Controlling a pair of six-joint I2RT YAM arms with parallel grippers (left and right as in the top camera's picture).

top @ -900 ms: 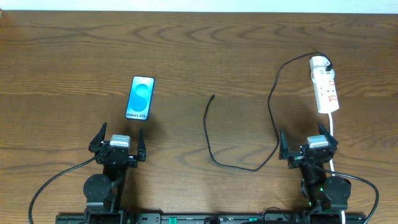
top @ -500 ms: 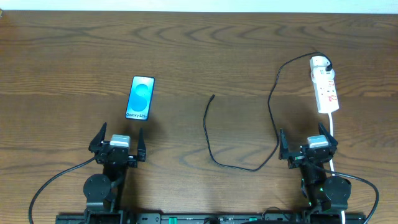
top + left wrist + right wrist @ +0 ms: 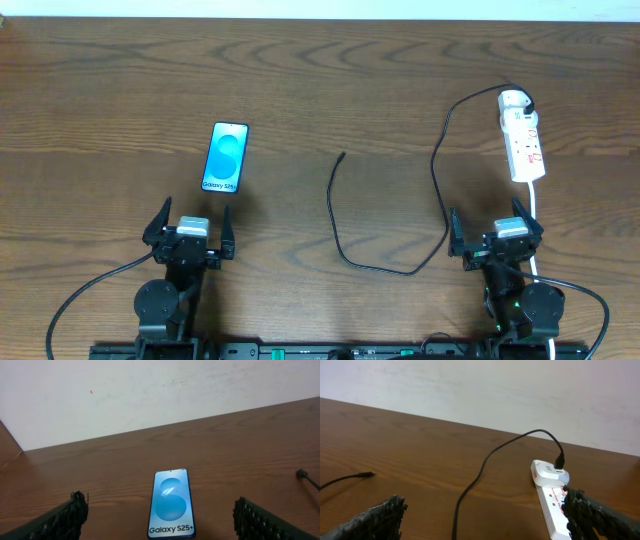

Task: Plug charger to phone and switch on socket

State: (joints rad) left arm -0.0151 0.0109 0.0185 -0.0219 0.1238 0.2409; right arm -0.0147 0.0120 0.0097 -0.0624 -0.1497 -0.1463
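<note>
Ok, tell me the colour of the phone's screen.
Pale blue with a deeper blue swirl; the phone shows it best in the left wrist view.

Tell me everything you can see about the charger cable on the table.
The charger cable is a long, thin black cord, rubbery-looking, lying slack and flat on the wooden table. One end is plugged into the far end of the white power strip. From there it runs toward the robot, passes close beside the right tool, which does not hold it, then curves back up to a small plug tip lying free mid-table, right of the phone.
</note>
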